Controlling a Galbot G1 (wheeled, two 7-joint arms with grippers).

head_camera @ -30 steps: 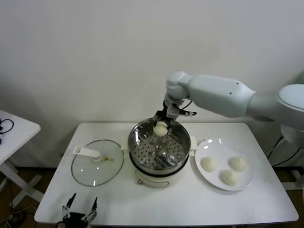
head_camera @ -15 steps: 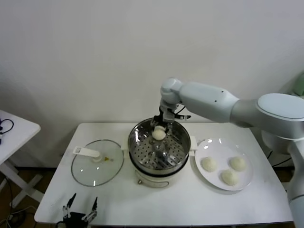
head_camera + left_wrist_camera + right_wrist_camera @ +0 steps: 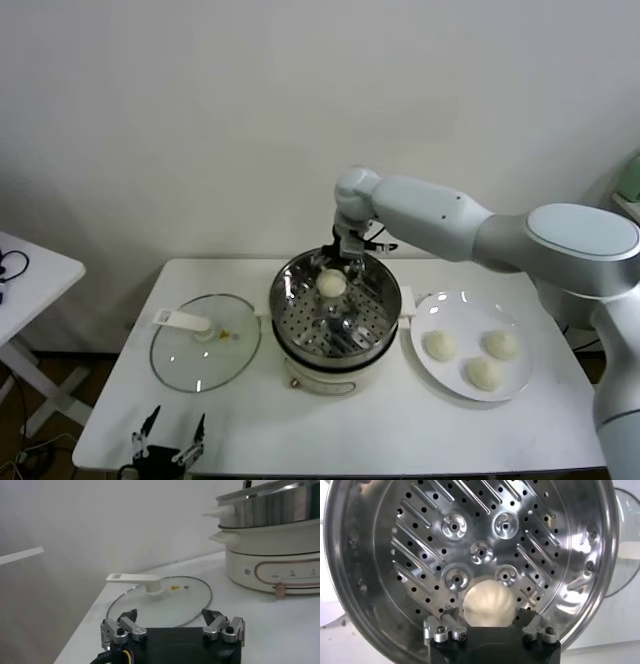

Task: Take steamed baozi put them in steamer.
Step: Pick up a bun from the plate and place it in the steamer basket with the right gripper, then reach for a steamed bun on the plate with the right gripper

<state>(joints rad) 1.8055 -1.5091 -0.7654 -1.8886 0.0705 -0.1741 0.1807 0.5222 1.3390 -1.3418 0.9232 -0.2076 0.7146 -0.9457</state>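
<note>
White counter (image 3: 350, 425) against a plain wall, steamer (image 3: 336, 320) in the middle. Right gripper (image 3: 334, 268) is reaching down inside the steamer's far side, releasing one baozi (image 3: 488, 604) that sits between its fingers (image 3: 444, 628) over the perforated bottom. Three more baozi (image 3: 484, 373) wait on the plate (image 3: 520, 388) beside the steamer. Left gripper (image 3: 172, 628) is parked low at the counter's front edge near the glass lid (image 3: 162, 598), fingers spread and empty.
</note>
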